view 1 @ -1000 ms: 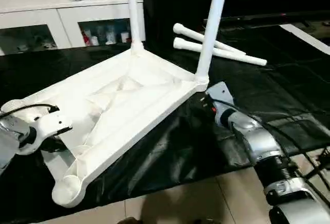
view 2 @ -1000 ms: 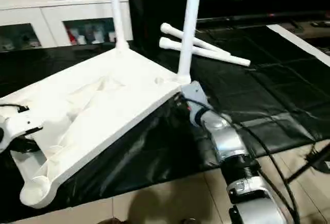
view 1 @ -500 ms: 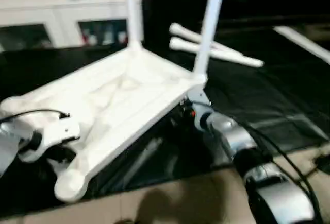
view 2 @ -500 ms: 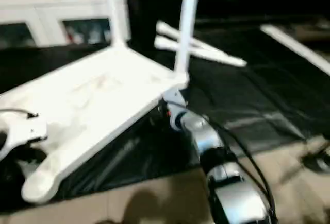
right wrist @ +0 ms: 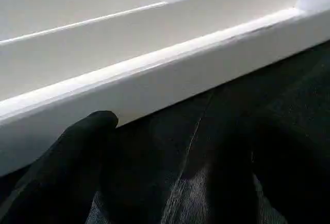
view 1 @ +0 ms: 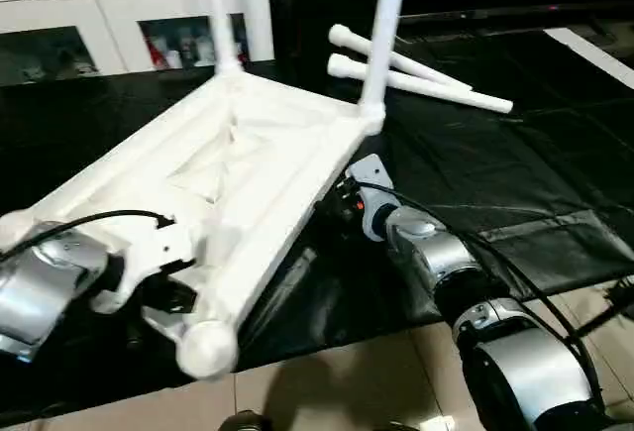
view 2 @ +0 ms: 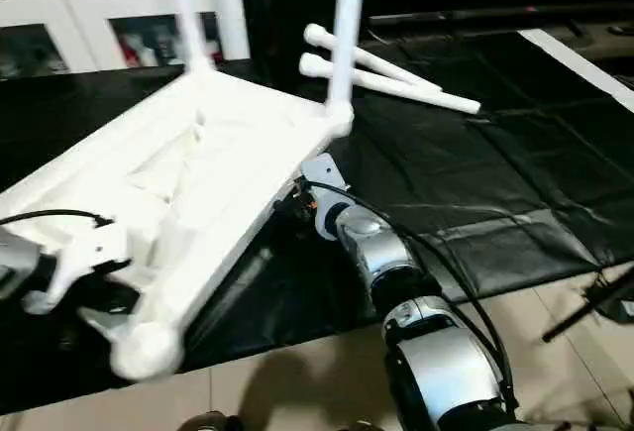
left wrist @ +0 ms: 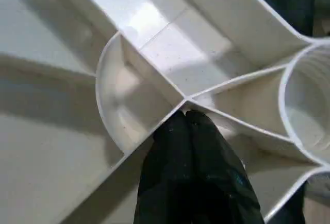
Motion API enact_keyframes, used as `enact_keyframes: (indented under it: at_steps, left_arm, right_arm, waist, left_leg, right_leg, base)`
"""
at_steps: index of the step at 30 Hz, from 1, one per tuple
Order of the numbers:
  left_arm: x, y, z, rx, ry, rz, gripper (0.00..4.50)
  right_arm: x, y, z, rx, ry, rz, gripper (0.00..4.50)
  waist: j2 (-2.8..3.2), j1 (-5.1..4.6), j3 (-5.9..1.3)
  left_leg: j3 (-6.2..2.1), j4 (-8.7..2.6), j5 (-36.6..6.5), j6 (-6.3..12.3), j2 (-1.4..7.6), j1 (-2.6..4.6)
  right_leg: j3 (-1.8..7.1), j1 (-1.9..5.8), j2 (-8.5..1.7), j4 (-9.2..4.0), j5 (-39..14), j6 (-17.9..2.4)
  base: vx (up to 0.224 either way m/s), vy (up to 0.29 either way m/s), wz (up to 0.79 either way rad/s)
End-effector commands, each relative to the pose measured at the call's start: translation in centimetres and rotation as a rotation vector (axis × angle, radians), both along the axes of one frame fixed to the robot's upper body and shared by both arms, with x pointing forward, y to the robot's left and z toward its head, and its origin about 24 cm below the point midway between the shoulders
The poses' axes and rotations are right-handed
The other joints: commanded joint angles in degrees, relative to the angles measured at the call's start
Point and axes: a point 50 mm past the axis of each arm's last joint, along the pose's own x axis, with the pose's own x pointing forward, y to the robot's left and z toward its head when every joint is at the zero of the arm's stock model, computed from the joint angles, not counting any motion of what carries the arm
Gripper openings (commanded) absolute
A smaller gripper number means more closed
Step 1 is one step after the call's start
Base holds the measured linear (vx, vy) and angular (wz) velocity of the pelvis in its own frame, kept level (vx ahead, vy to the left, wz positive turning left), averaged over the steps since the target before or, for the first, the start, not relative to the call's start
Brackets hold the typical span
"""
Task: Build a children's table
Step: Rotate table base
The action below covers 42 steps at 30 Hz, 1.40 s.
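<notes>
The children's table top (view 1: 248, 163) lies upside down and askew on the black sheet, ribbed underside up. Two legs (view 1: 381, 35) (view 1: 220, 15) stand upright in its far corner sockets. Two loose legs (view 1: 426, 89) lie crossed on the sheet behind it. My left gripper (left wrist: 188, 118) is shut, its tips pressed on a rib junction beside the near corner socket (left wrist: 309, 110). My right gripper (right wrist: 191, 147) is open at the top's right long edge (right wrist: 170, 74), with one finger (right wrist: 77, 152) just beside that edge.
The black sheet (view 1: 515, 173) covers the table under the work. A white cabinet with glass doors (view 1: 99, 25) stands at the back left. Tiled floor (view 1: 327, 381) shows in front. A thin dark rod (view 1: 619, 297) crosses the right edge.
The table top has turned counterclockwise, its near corner further right than before. My right gripper has moved left beside the top's right edge. My left gripper has moved right along with the front corner.
</notes>
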Motion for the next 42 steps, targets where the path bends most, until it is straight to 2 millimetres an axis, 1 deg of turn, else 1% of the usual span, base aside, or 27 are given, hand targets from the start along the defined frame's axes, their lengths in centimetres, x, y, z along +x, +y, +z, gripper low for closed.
enact_keyframes:
  at_steps: [1, 2, 4, 7, 8, 11, 12, 14, 16, 19, 21, 24, 25, 26, 31, 34, 36, 37, 40, 41, 42]
  left_arm:
    - [0.7, -1.3, 1.4, -0.046, -0.079, -0.048, 0.03]
    - [0.7, -1.6, 1.3, -0.054, -0.077, -0.055, 0.03]
    - [0.7, -2.3, 1.2, -0.076, -0.076, -0.066, 0.03]
    - [0.8, -3.5, 1.1, -0.116, -0.085, -0.082, 0.03]
    - [0.8, -3.8, 1.1, -0.127, -0.088, -0.087, 0.03]
    - [1.1, -4.8, 1.2, -0.150, -0.119, -0.100, 0.03]
    - [1.1, -4.8, 1.2, -0.150, -0.119, -0.100, 0.03]
    - [1.5, -5.6, 1.4, -0.175, -0.147, -0.101, 0.03]
    - [1.7, -5.8, 1.5, -0.180, -0.161, -0.097, 0.03]
    - [1.9, -5.9, 1.5, -0.180, -0.177, -0.093, 0.03]
    - [2.0, -6.2, 1.7, -0.195, -0.185, -0.098, 0.03]
    - [2.1, -6.5, 1.9, -0.208, -0.192, -0.095, 0.03]
    - [2.1, -6.6, 1.9, -0.212, -0.196, -0.097, 0.03]
    - [2.1, -6.6, 1.9, -0.212, -0.196, -0.097, 0.03]
    - [2.8, -7.5, 2.0, -0.245, -0.237, -0.083, 0.03]
    - [3.1, -7.9, 2.1, -0.260, -0.258, -0.080, 0.03]
    - [3.5, -8.2, 2.3, -0.273, -0.287, -0.055, 0.03]
    - [3.8, -8.2, 2.3, -0.275, -0.300, -0.043, 0.03]
    - [4.7, -7.8, 2.4, -0.250, -0.352, 0.003, 0.03]
    - [4.9, -7.7, 2.4, -0.241, -0.364, 0.014, 0.03]
    - [4.9, -7.7, 2.4, -0.241, -0.364, 0.014, 0.03]
  right_arm:
    - [-0.1, 2.0, 0.8, 0.039, -0.017, 0.080, 4.50]
    - [-0.2, 2.2, 0.8, 0.045, -0.017, 0.094, 4.50]
    - [-0.3, 2.5, 0.8, 0.054, -0.019, 0.114, 4.50]
    - [-0.4, 2.8, 0.8, 0.064, -0.021, 0.135, 4.50]
    - [-0.5, 2.8, 0.8, 0.068, -0.022, 0.141, 4.50]
    - [-0.5, 3.1, 0.9, 0.078, -0.029, 0.156, 4.50]
    - [-0.5, 3.1, 0.9, 0.078, -0.029, 0.156, 4.50]
    - [-0.5, 3.3, 1.1, 0.089, -0.041, 0.160, 4.50]
    - [-0.5, 3.3, 1.1, 0.092, -0.042, 0.160, 4.50]
    - [-0.5, 3.2, 1.2, 0.097, -0.046, 0.167, 4.50]
    - [-0.5, 3.2, 1.2, 0.099, -0.048, 0.171, 4.50]
    - [-0.5, 3.3, 1.2, 0.100, -0.049, 0.171, 4.50]
    - [-0.5, 3.3, 1.2, 0.101, -0.049, 0.172, 4.50]
    - [-0.5, 3.3, 1.2, 0.101, -0.049, 0.172, 4.50]
    - [-0.8, 4.2, 1.5, 0.137, -0.060, 0.228, 4.50]
    - [-0.9, 4.5, 1.5, 0.139, -0.061, 0.238, 4.50]
    - [-0.9, 4.6, 1.5, 0.141, -0.061, 0.238, 4.50]
    - [-0.9, 4.6, 1.5, 0.141, -0.062, 0.237, 4.50]
    - [-0.8, 4.3, 1.5, 0.140, -0.067, 0.221, 4.50]
    - [-0.8, 4.2, 1.4, 0.139, -0.068, 0.215, 4.50]
    - [-0.8, 4.2, 1.4, 0.139, -0.068, 0.215, 4.50]
  waist:
    - [0.78, 0.06, -4.00]
    - [0.75, -0.08, -3.97]
    - [0.92, -0.24, -4.01]
    - [0.87, -0.30, -4.06]
    - [0.86, -0.25, -4.11]
    - [0.86, -0.40, -4.15]
    - [0.78, -0.45, -4.20]
    - [0.71, -0.56, -4.24]
    - [0.74, -0.79, -4.27]
    - [0.69, -0.83, -4.34]
    - [0.79, -0.84, -4.33]
    - [0.76, -0.85, -4.35]
    - [0.86, -0.82, -4.36]
    - [0.80, -0.85, -4.37]
    - [0.86, -0.81, -4.45]
    - [0.73, -0.84, -4.52]
    - [0.77, -0.82, -4.52]
    - [0.71, -0.78, -4.54]
    - [0.78, -0.74, -4.52]
    - [0.86, -0.75, -4.54]
    - [0.80, -0.77, -4.54]
  left_leg:
    - [-1.03, -3.82, -12.8, -0.19, 2.28, 1.11]
    - [-1.05, -3.81, -13.0, -0.26, 2.29, 1.07]
    - [-1.04, -3.74, -13.0, -0.16, 2.33, 1.16]
    - [-0.92, -3.62, -12.0, 0.23, 2.31, 1.20]
    - [-1.00, -3.61, -11.6, 0.36, 2.32, 1.11]
    - [-0.98, -3.52, -11.2, 0.60, 2.27, 1.04]
    - [-0.94, -3.42, -10.8, 0.78, 2.21, 0.98]
    - [-0.92, -3.35, -10.2, 1.08, 2.19, 0.95]
    - [-0.97, -3.33, -10.0, 1.40, 2.15, 0.88]
    - [-0.91, -3.13, -9.2, 2.05, 2.13, 0.87]
    - [-0.91, -3.15, -9.2, 2.13, 2.19, 0.94]
    - [-0.94, -3.17, -9.0, 2.20, 2.25, 0.97]
    - [-0.95, -3.17, -9.0, 2.21, 2.24, 0.99]
    - [-0.92, -3.15, -9.0, 2.26, 2.21, 0.98]
    - [-0.97, -3.08, -8.9, 2.30, 2.23, 0.95]
    - [-0.93, -2.94, -8.0, 2.75, 2.09, 0.84]
    - [-0.92, -2.95, -8.0, 3.00, 2.15, 0.96]
    - [-0.90, -2.91, -7.9, 3.07, 2.15, 0.96]
    - [-0.96, -2.96, -8.4, 2.96, 2.17, 0.94]
    - [-0.97, -2.92, -8.7, 2.85, 2.17, 0.98]
    - [-0.97, -2.93, -8.6, 2.90, 2.14, 0.91]
  right_leg:
    - [4.01, 3.12, -4.48, -5.58, -4.0, -12.6]
    - [4.07, 3.16, -4.56, -5.66, -4.6, -12.6]
    - [4.07, 3.07, -4.52, -5.64, -4.5, -12.7]
    - [4.07, 3.08, -4.40, -5.52, -2.7, -13.2]
    - [4.02, 3.24, -4.46, -5.45, -2.2, -13.3]
    - [4.00, 3.33, -4.45, -5.39, -1.3, -13.6]
    - [3.99, 3.40, -4.46, -5.36, -0.8, -13.6]
    - [3.95, 3.46, -4.44, -5.34, -0.1, -13.7]
    - [3.88, 3.56, -4.40, -5.30, 0.2, -13.9]
    - [3.88, 3.59, -4.41, -5.29, 1.0, -14.1]
    - [3.84, 3.49, -4.35, -5.29, 1.1, -14.2]
    - [3.80, 3.55, -4.30, -5.16, 1.7, -14.5]
    - [3.78, 3.54, -4.31, -5.13, 1.8, -14.5]
    - [3.79, 3.56, -4.31, -5.16, 1.8, -14.5]
    - [3.76, 3.66, -4.34, -5.07, 2.5, -14.6]
    - [3.75, 3.76, -4.33, -5.04, 3.9, -14.7]
    - [3.72, 3.68, -4.30, -5.04, 4.0, -14.8]
    - [3.72, 3.70, -4.31, -5.02, 4.0, -14.8]
    - [3.66, 3.72, -4.31, -5.12, 3.3, -14.6]
    - [3.67, 3.69, -4.33, -5.12, 3.1, -14.5]
    - [3.68, 3.74, -4.32, -5.15, 3.2, -14.5]
  base:
    - [0.000, 0.000, 0.00]
    - [0.000, 0.000, 0.00]
    - [0.000, 0.000, 0.00]
    - [0.000, 0.000, 0.00]
    - [0.000, 0.000, 0.00]
    - [0.000, 0.000, 0.00]
    - [0.000, 0.000, 0.00]
    - [0.000, 0.000, 0.00]
    - [0.000, 0.000, 0.00]
    - [0.000, 0.000, 0.00]
    - [0.000, 0.000, 0.00]
    - [0.000, 0.000, 0.00]
    - [0.000, 0.000, 0.00]
    - [0.000, 0.000, 0.00]
    - [0.000, 0.000, 0.00]
    - [0.000, 0.000, 0.00]
    - [0.000, 0.000, 0.00]
    - [0.000, 0.000, 0.00]
    - [0.000, 0.000, 0.00]
    - [0.000, 0.000, 0.00]
    - [0.000, 0.000, 0.00]
